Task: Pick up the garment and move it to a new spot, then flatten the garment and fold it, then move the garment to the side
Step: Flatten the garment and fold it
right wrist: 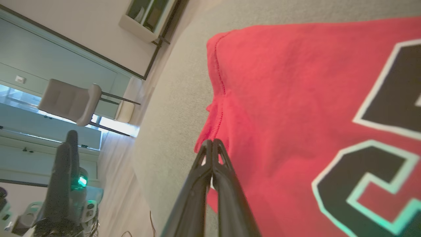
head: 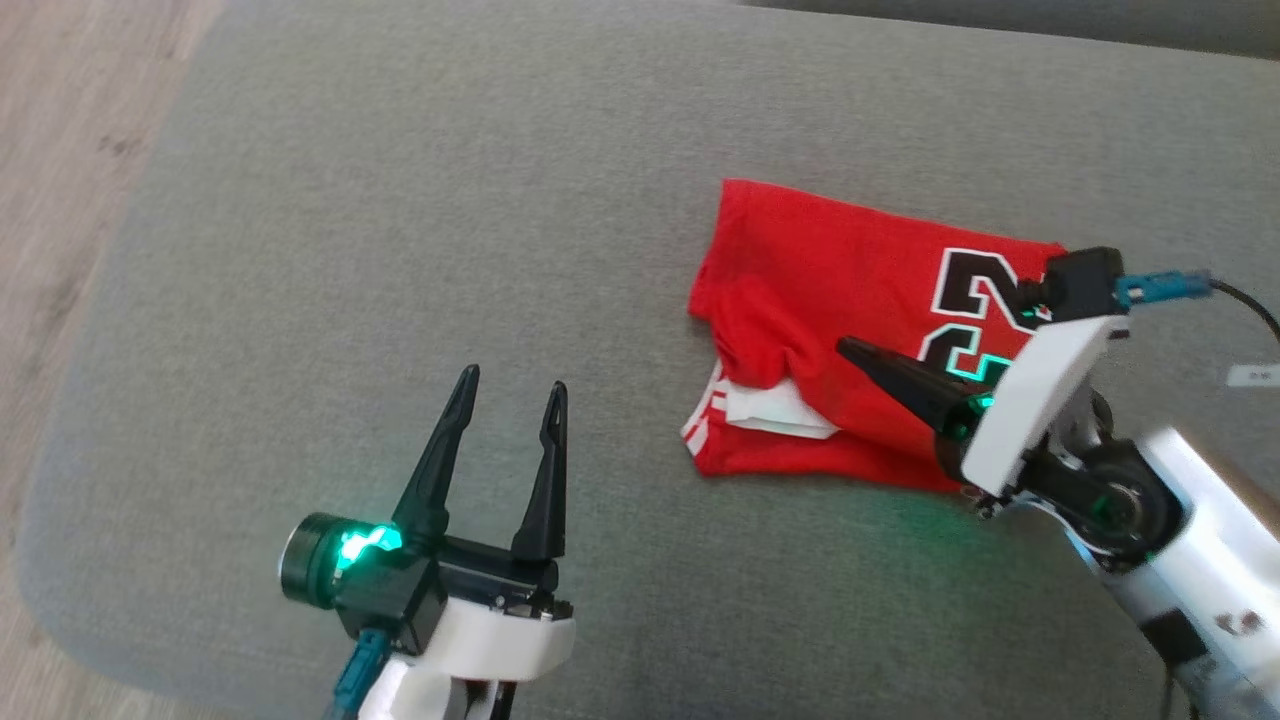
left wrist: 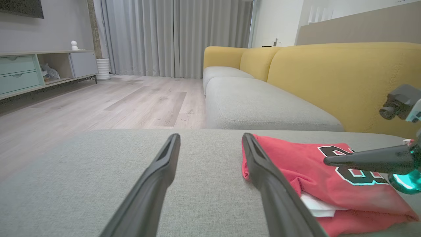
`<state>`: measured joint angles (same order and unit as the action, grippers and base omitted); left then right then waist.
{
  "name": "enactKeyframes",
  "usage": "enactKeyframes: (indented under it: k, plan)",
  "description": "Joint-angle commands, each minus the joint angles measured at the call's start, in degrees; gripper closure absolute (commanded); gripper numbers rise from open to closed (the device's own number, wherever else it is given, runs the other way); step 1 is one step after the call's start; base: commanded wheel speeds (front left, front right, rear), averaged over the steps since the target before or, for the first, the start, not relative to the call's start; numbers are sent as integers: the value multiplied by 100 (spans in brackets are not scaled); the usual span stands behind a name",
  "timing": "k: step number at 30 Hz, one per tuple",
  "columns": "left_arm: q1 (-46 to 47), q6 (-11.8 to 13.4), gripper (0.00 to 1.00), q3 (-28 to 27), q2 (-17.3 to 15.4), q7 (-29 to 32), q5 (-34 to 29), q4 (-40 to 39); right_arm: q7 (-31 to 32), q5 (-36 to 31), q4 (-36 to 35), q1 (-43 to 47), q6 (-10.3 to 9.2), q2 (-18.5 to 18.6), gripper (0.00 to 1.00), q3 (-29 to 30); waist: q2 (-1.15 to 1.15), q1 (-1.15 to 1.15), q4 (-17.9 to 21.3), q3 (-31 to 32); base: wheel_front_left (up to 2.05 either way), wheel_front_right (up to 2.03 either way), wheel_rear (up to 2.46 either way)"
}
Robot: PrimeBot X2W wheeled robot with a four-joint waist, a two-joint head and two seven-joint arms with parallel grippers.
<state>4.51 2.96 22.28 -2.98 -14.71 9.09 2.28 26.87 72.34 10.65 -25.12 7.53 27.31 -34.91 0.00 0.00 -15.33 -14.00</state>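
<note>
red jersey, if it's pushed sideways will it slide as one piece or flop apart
Probably floppy: the red jersey shows soft wrinkles at its folded edge. A push likely bunches it, since the woven grey cushion looks grippy. The loose white inner layer may slip out.

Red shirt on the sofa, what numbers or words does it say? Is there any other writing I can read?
"2": the black number with a white edge on the red jersey, as best it reads.
Second number next to it: partly hidden by the right gripper, cannot be read.
White label at the head view's right edge: too small to read.
</note>
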Motion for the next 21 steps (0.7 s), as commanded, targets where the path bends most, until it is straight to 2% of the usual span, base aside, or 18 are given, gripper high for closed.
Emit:
enactKeyframes:
  k: [1,7,12,17,21]
  plan:
    - [137,-14,0,-146,10,-29,31,-168,-79,-80,-60,-170,-4,-32,100,-69,0,0,-82,-39,0,0,0]
    - [165,-10,0,-95,10,-29,101,-129,-393,-484,985,-631,-4,-359,100,-538,0,0,-331,-113,0,0,0]
    - [135,17,0,-100,10,-29,142,-89,-355,-434,1532,-721,-4,-737,100,-1110,0,0,-353,-52,0,0,0]
    - [98,42,0,-129,10,-29,145,-89,-604,115,1226,-548,-4,-1120,100,-1463,0,0,-182,137,0,0,0]
    - [-1,67,0,-290,10,-29,71,-90,-1459,152,677,-328,-4,-1028,100,-1587,0,0,68,366,0,0,0]
